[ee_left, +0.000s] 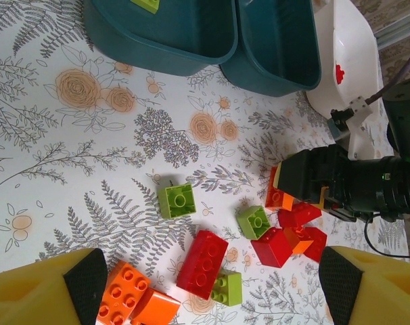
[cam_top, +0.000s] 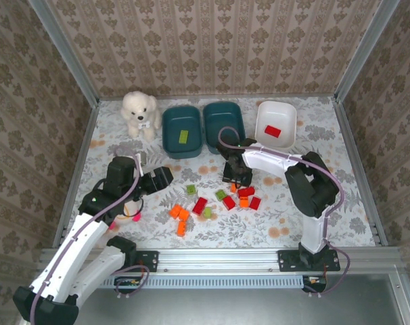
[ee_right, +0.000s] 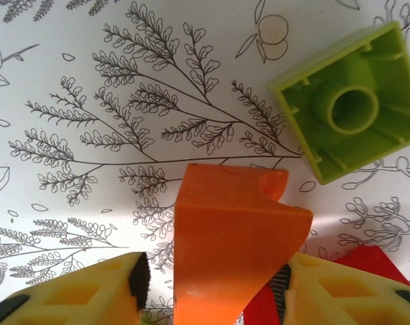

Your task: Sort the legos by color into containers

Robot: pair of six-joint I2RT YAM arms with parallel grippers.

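From above: pick-up step in hand, on the right side. Right gripper (cam_top: 236, 177) down among the legos (cam_top: 222, 202) scattered at mid-table, on the near side of the tubs. Left gripper (cam_top: 163, 177) high over the cloth, left of the pile, touching nothing. Along the far side, three containers in a row: left teal tub (cam_top: 172, 125) with a green brick (cam_top: 183, 137) inside, middle teal tub (cam_top: 222, 115), and white tub (cam_top: 278, 114) with a red brick (cam_top: 272, 131) inside. Plush dog (cam_top: 140, 114) further left, no part of the job.

From the left wrist: yellow fingers (ee_left: 49, 294) spread wide, released, gripping nothing. Red, orange and green pieces loose on the cloth below. Off to the right, an orange brick (ee_left: 278, 196) at the tip of the other arm's black head.

From the right wrist: same orange brick standing between the two pads. One pad (ee_right: 281, 288) against it, with a strip of cloth showing between it and the other pad (ee_right: 139, 281). So bracketed, not yet clamped. Upturned green piece (ee_right: 347, 112) just beyond, apart from it. Red corner (ee_right: 367, 267) close beside the touching finger.

Next, by judgement: squeeze home on the flat sides, then lift straight up to clear the green and red neighbours. After that, carry far and slightly left to the middle teal tub. Likely orange's place, with green and red already lodged in the other two.
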